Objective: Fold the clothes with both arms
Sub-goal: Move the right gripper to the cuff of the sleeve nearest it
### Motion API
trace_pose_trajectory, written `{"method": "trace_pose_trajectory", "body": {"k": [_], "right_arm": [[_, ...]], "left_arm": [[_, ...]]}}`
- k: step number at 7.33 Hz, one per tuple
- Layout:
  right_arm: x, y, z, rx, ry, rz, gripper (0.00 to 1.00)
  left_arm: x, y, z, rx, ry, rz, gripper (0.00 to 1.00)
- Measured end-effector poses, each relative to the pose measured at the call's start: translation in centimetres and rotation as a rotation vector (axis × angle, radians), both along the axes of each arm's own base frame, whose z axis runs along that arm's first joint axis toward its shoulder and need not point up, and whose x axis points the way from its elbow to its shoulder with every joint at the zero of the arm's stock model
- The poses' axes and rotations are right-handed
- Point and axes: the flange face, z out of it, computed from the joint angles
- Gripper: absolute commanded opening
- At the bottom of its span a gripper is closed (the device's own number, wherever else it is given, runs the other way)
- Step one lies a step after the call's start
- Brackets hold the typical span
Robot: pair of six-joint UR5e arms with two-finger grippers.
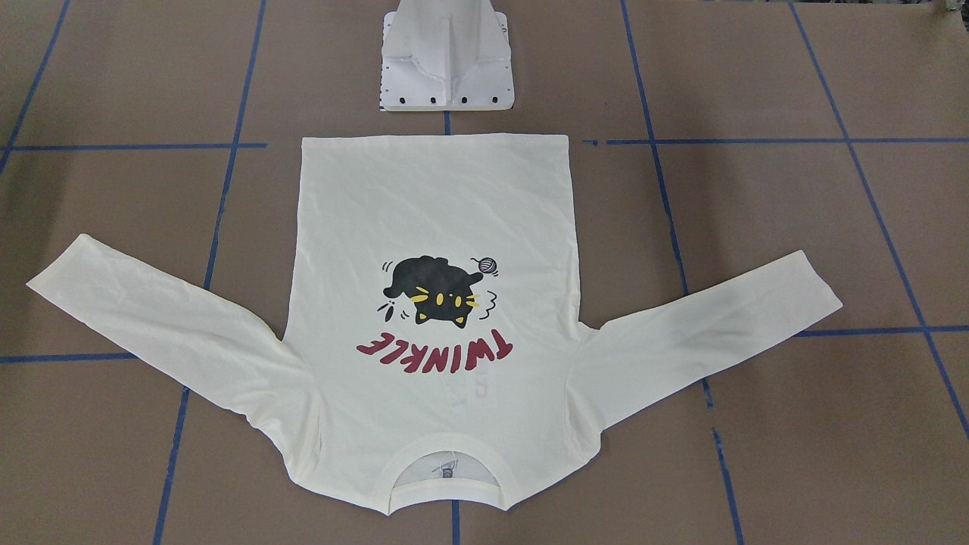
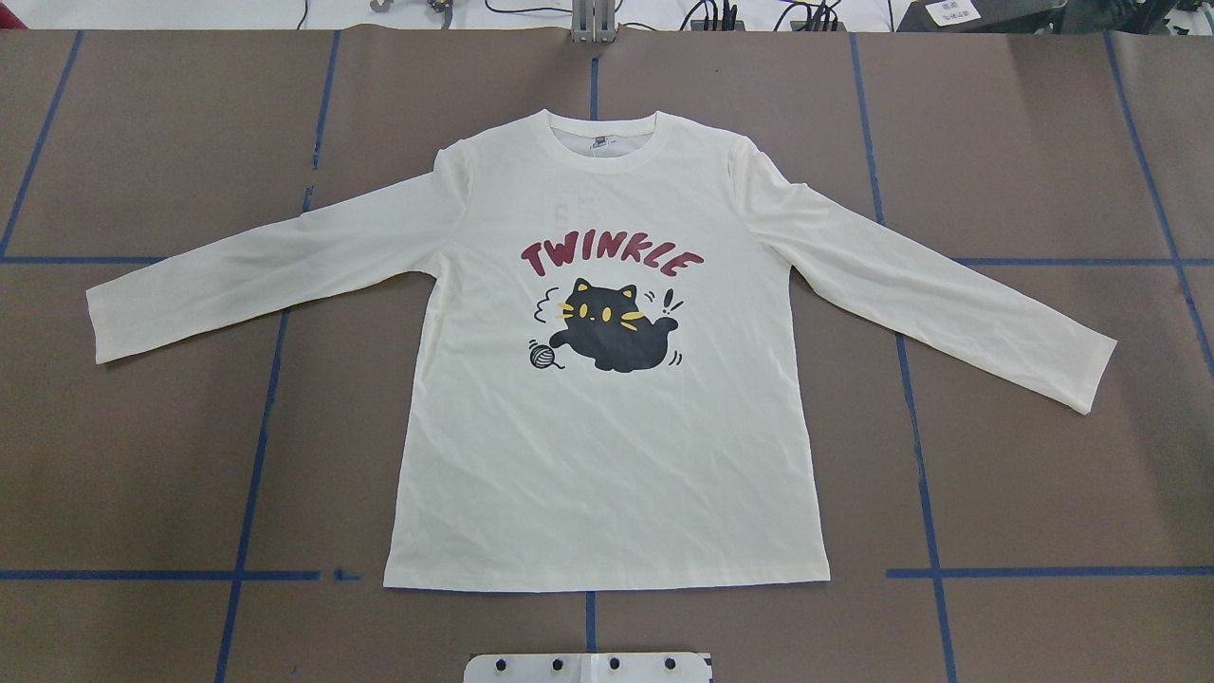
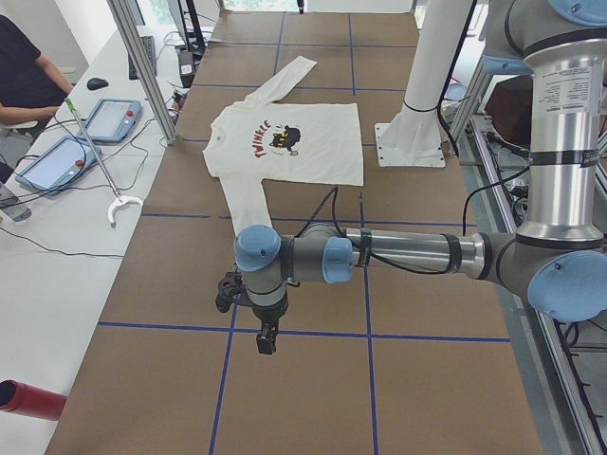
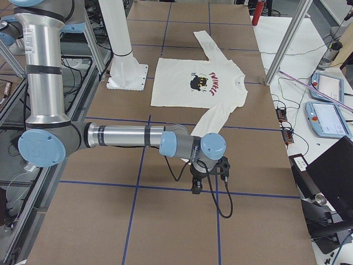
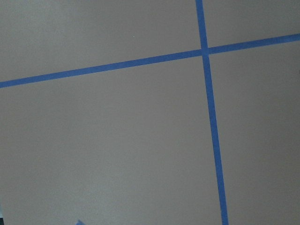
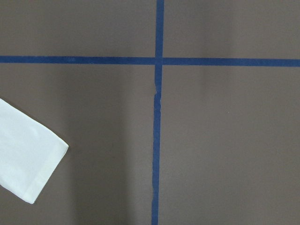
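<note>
The cream long-sleeved T-shirt (image 2: 607, 474) lies flat on the brown table, print side up, with a black cat and red "TWINKLE" lettering. Both sleeves are spread out to the sides, the neckline is on the far side from the robot, and the hem lies near the base. The shirt (image 1: 431, 212) shows no arm over it. My left gripper (image 3: 266, 339) hangs low over bare table, well clear of the left sleeve; I cannot tell its state. My right gripper (image 4: 196, 186) hangs beyond the right sleeve; I cannot tell its state either. A sleeve cuff (image 6: 28, 164) shows in the right wrist view.
The white pedestal base (image 1: 447, 76) stands just behind the hem. Blue tape lines (image 2: 920, 455) grid the table. A side bench holds teach pendants (image 3: 112, 118) and cables, with a seated person (image 3: 24, 81) beside it. Aluminium posts (image 3: 142, 66) stand at the table's edge.
</note>
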Motion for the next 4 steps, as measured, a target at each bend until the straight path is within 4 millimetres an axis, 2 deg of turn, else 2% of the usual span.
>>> {"method": "trace_pose_trajectory", "body": {"k": [2,4], "right_arm": [[0.0,-0.3,-0.4,0.008,0.000,0.000,1.00],[-0.1,-1.6,-1.6,0.031,-0.010,0.000,1.00]], "left_arm": [[0.0,-0.3,-0.3,0.015,0.005,0.004,1.00],[0.2,-2.8,-2.8,0.104,0.020,0.004,1.00]]}}
